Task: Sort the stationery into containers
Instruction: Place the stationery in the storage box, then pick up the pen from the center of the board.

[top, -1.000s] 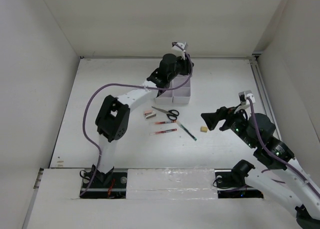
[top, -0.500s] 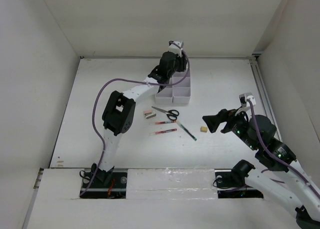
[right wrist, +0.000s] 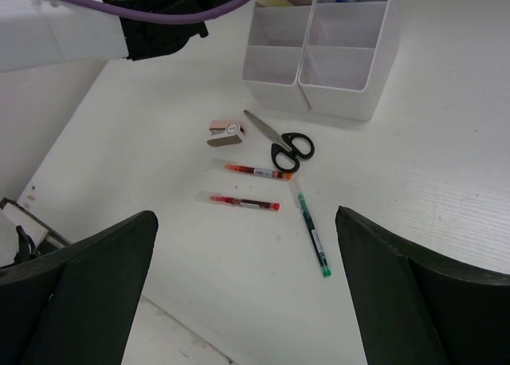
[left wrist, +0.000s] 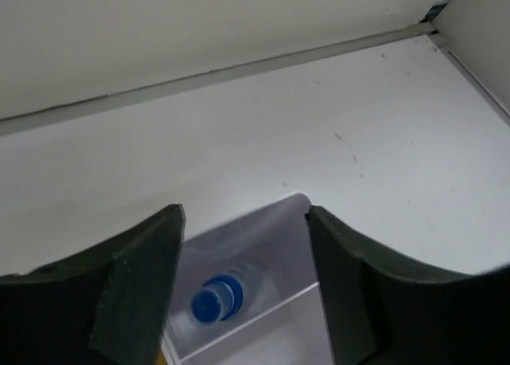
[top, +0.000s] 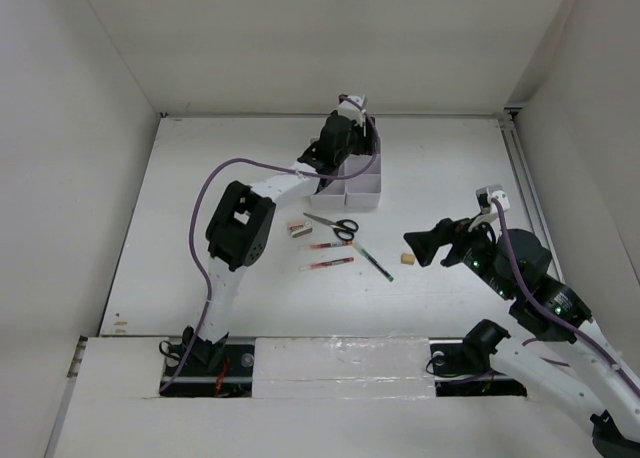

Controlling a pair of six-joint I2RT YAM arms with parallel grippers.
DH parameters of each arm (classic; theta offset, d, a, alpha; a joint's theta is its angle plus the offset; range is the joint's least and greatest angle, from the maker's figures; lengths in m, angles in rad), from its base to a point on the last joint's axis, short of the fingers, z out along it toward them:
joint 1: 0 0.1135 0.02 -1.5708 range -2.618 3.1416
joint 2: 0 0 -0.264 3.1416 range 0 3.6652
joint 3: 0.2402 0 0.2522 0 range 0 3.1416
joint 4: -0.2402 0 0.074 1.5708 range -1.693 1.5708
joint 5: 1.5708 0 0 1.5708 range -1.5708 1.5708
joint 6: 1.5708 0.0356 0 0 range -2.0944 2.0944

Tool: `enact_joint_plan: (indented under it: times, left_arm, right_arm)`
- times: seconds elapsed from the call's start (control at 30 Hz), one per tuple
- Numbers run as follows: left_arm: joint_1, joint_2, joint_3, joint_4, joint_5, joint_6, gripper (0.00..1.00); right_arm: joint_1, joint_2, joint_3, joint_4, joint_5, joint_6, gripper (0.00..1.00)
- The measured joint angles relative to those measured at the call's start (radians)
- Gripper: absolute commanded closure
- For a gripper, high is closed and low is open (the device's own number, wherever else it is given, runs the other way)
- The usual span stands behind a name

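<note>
Hovering over a far cell of the containers point(top: 360, 196) with left end effector point(left wrist: 243, 245): jaws apart, gripping nothing. Directly below, between the fingers but clear of both: blue-capped bottle point(left wrist: 213, 301), on its side in that cell, so looks placed. Holding right end effector point(right wrist: 247, 261) wide open and empty above counter point(right wrist: 446, 182), probably to keep out of the left arm's way. Via right wrist and top: scissors point(right wrist: 279, 142), red-white pens point(right wrist: 256, 171), dark pen point(right wrist: 309, 229), all loose on counter. Only via top: yellow eraser point(top: 408, 260) near right end effector.

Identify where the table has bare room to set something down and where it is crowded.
Bare: the table left of the left arm; the stretch right of the containers; the strip nearer than the pens. Crowded: just in front of the containers, where scissors, pens and eraser lie.
</note>
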Motion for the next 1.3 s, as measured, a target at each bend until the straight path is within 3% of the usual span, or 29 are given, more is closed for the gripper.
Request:
enact_joint_plan:
  times: [0.03,0.07,0.3,0.57,0.73,0.87,1.17,1.3]
  left_arm:
    - [0.000,-0.001,-0.015,0.005,0.000,0.000,0.28]
    - [0.000,-0.002,-0.029,0.029,0.000,0.003,0.23]
    - [0.000,-0.119,-0.149,0.048,0.011,-0.017,0.00]
    - [-0.021,-0.356,-0.195,0.013,-0.002,-0.039,0.00]
    - [-0.033,-0.514,-0.163,-0.132,-0.047,-0.077,0.00]
    - [-0.029,-0.703,-0.255,-0.248,-0.095,-0.135,0.00]
    - [0.007,-1.147,-0.613,-0.483,-0.189,-0.343,0.00]
    - [0.007,-1.230,-0.700,-0.573,-0.180,-0.388,0.00]
  right_arm:
    - [0.000,0.000,0.000,0.000,-0.002,0.000,0.00]
    - [0.000,0.001,0.000,0.000,-0.002,0.000,0.00]
    - [0.000,0.034,-0.002,0.005,-0.021,-0.003,0.00]
    - [0.000,0.122,-0.064,0.059,-0.074,-0.016,0.00]
    - [0.000,0.246,-0.108,0.100,-0.108,-0.019,0.00]
    - [0.000,0.304,-0.145,0.118,-0.106,-0.019,0.00]
    - [0.008,0.622,-0.133,0.155,-0.077,-0.030,0.27]
    - [0.012,0.749,-0.103,0.159,-0.064,-0.032,0.30]
